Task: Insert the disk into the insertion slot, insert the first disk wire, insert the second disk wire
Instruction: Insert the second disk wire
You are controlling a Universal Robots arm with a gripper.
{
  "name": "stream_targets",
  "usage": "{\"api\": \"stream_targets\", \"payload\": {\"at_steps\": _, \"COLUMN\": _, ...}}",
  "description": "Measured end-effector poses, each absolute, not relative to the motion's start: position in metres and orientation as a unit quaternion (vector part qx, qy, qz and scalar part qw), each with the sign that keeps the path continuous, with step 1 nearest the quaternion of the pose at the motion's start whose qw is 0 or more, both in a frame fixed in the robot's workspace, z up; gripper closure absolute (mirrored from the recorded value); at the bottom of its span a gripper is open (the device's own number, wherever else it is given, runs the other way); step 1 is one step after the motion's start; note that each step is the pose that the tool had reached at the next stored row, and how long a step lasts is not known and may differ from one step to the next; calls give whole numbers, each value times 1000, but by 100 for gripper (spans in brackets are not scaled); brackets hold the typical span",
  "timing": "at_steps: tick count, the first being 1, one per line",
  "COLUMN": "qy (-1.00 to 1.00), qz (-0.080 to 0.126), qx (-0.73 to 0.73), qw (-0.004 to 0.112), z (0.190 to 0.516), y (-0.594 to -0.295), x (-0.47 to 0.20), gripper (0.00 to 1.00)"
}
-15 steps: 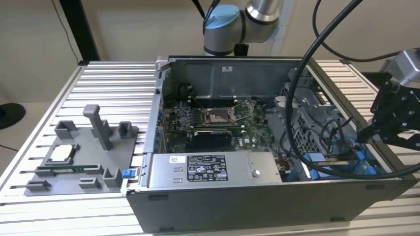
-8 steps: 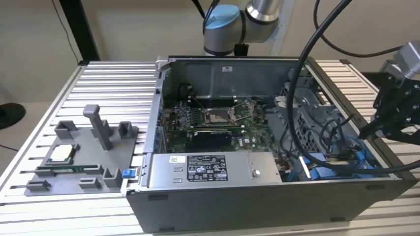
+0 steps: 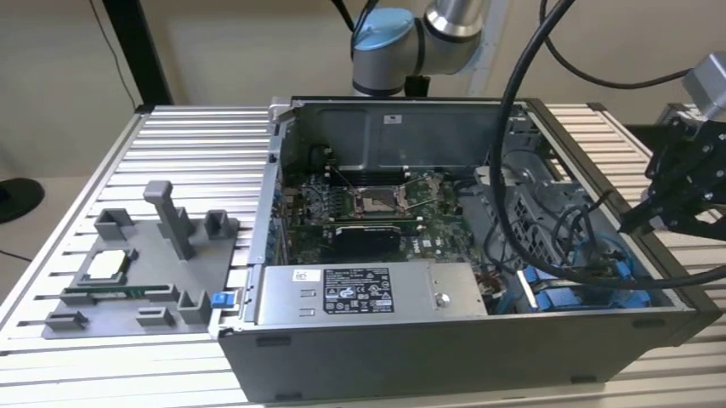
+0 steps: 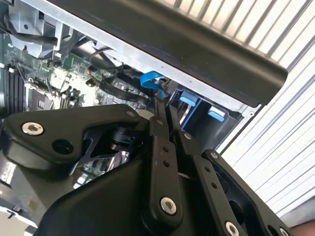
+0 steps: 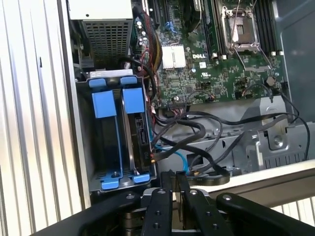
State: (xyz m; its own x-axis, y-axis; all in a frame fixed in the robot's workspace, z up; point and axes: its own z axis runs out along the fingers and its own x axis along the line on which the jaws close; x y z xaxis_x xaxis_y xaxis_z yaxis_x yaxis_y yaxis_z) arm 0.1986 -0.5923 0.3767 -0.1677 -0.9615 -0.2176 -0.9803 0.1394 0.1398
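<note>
Seen from the exterior view, a grey fixture tray (image 3: 136, 280) with upright posts lies on the slatted table (image 3: 204, 144), at about nine o'clock from the open computer case (image 3: 454, 357). Inside the case, the grey metal box with the sticker (image 3: 357, 293) sits along the near wall at six o'clock. The motherboard (image 3: 375, 204) lies flat in the middle.

The arm (image 3: 420, 34) rises behind the case at twelve o'clock. Its thick black cables (image 3: 533, 246) loop down over the case interior. The arm's end comes into that view from three o'clock, and the black gripper (image 3: 632, 225) tilts down and inward, just above the case's side wall.

The insertion slot (image 3: 579, 297) shows its blue plastic in the case corner at about four o'clock, close below the gripper. In the first wrist view the insertion slot (image 5: 83, 137) is a grey bay with two blue tabs. The disk (image 5: 140, 135) stands on edge in the compartment nearer the motherboard, with its connector edge exposed. Black wires (image 5: 197, 130) and a thin blue wire (image 5: 182, 160) lie loose in the gap between the bay and the metal cage beside it.

In both wrist views the gripper (image 5: 177, 179) (image 4: 163, 105) has its two slim fingers pressed together. Its tip is near the blue wire (image 4: 150, 77) and the bay's blue tabs (image 4: 189, 98). I cannot tell whether the fingers pinch anything.
</note>
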Motion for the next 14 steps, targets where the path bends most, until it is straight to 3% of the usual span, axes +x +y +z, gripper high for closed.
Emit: {"api": "stream_targets", "payload": {"at_steps": 14, "qy": 754, "qz": 125, "qx": -644, "qw": 38, "z": 388, "y": -590, "x": 181, "gripper": 100}}
